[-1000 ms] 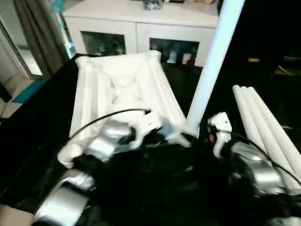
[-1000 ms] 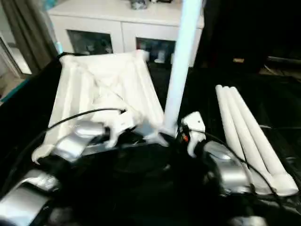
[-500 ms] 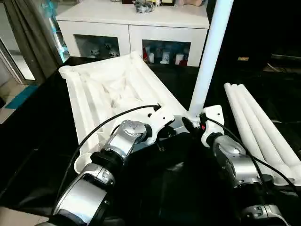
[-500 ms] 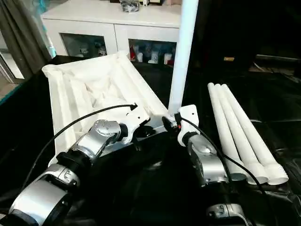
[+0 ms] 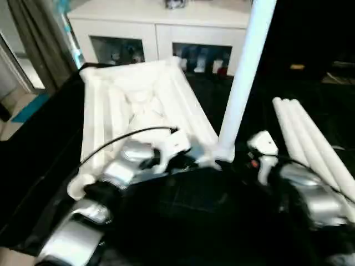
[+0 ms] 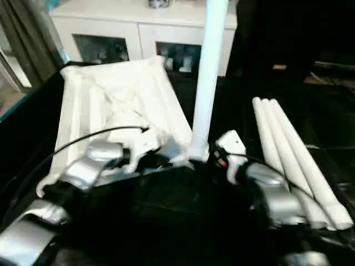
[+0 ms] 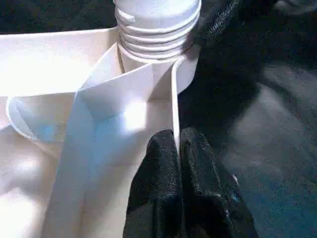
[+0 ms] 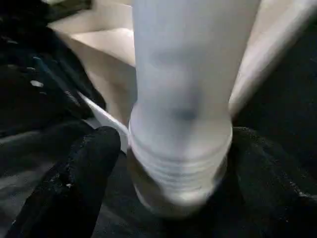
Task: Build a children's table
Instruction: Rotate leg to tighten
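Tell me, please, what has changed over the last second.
Little has visibly changed; the head views shift because the camera moved. The right gripper straddles the upright leg at its base, fingers apart. The left gripper stays pinched on the table top rim, the leg stays in its corner socket, and three spare legs stay lying alongside.

One ribbed white plastic table top (image 5: 138,105) lies on one black-sheeted table (image 5: 44,166). White plastic tube legs number four: one upright white leg (image 5: 244,72) standing in a corner socket of the top, and three loose white legs (image 6: 294,160) lying side by side. Behind stands one white cabinet with glass doors (image 5: 161,27). Two silver robot forearms (image 5: 127,166) reach in.
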Controlling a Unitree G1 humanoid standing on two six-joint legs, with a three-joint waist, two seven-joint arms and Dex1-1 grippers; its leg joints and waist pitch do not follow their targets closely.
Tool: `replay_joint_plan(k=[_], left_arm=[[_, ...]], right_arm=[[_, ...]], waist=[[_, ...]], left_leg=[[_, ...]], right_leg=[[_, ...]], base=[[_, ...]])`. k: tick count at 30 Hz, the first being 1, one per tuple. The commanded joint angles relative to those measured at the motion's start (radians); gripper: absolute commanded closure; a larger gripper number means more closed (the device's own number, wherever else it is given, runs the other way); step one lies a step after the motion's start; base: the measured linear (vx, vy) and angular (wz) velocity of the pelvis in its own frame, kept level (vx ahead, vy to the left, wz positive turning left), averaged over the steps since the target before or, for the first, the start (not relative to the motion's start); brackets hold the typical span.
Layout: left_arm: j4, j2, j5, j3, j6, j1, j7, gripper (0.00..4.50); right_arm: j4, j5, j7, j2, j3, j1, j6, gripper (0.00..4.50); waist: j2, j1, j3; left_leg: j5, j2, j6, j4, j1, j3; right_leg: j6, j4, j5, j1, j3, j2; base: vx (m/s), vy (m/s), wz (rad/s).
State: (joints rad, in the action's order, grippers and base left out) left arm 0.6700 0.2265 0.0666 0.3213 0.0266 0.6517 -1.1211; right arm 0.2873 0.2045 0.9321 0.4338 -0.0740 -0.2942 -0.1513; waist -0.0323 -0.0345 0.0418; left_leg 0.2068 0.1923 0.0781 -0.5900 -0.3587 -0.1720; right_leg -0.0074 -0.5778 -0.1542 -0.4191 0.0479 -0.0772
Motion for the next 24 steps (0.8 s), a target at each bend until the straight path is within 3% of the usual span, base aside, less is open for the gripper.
replay_joint_plan(k=[1,3,9,17,24], left_arm=[[-0.073,0.004,-0.057,0.018,-0.011,-0.026,-0.081,4.5],[-0.102,0.017,-0.065,0.019,0.002,-0.039,-0.107,4.5],[-0.124,0.029,-0.066,0.018,0.008,-0.049,-0.117,4.5],[-0.142,0.033,-0.066,0.012,0.02,-0.055,-0.121,4.5],[-0.136,0.035,-0.064,0.008,0.023,-0.05,-0.113,4.5]], right_arm=[[-0.04,0.025,0.066,0.027,-0.021,0.004,-0.011,0.69],[-0.045,0.023,0.09,0.043,-0.025,0.005,-0.011,0.69],[-0.047,0.017,0.123,0.06,-0.046,0.002,-0.013,0.69],[-0.063,0.015,0.164,0.075,-0.071,0.014,-0.017,0.69],[-0.049,0.026,0.165,0.071,-0.066,0.003,-0.025,1.19]], waist=[[0.018,-0.006,-0.064],[0.018,-0.012,-0.062],[0.023,-0.015,-0.06],[0.024,-0.019,-0.065],[0.026,-0.022,-0.066]], left_leg=[[0.097,0.034,-0.175,0.059,-0.001,-0.002],[0.119,0.036,-0.157,0.061,0.004,-0.005],[0.143,0.032,-0.122,0.065,0.0,-0.003],[0.078,0.03,-0.15,0.057,-0.003,-0.005],[0.079,0.029,-0.148,0.055,-0.003,-0.005]], right_leg=[[-0.296,0.044,-0.101,0.067,-0.03,-0.055],[-0.291,0.047,-0.132,0.063,-0.032,-0.054],[-0.254,0.051,-0.204,0.066,-0.032,-0.056],[-0.263,0.042,-0.123,0.066,-0.031,-0.053],[-0.257,0.042,-0.146,0.067,-0.031,-0.053]], base=[[0.0,0.0,0.0],[0.0,0.0,0.0],[0.0,0.0,0.0],[0.0,0.0,0.0],[0.0,0.0,0.0]])
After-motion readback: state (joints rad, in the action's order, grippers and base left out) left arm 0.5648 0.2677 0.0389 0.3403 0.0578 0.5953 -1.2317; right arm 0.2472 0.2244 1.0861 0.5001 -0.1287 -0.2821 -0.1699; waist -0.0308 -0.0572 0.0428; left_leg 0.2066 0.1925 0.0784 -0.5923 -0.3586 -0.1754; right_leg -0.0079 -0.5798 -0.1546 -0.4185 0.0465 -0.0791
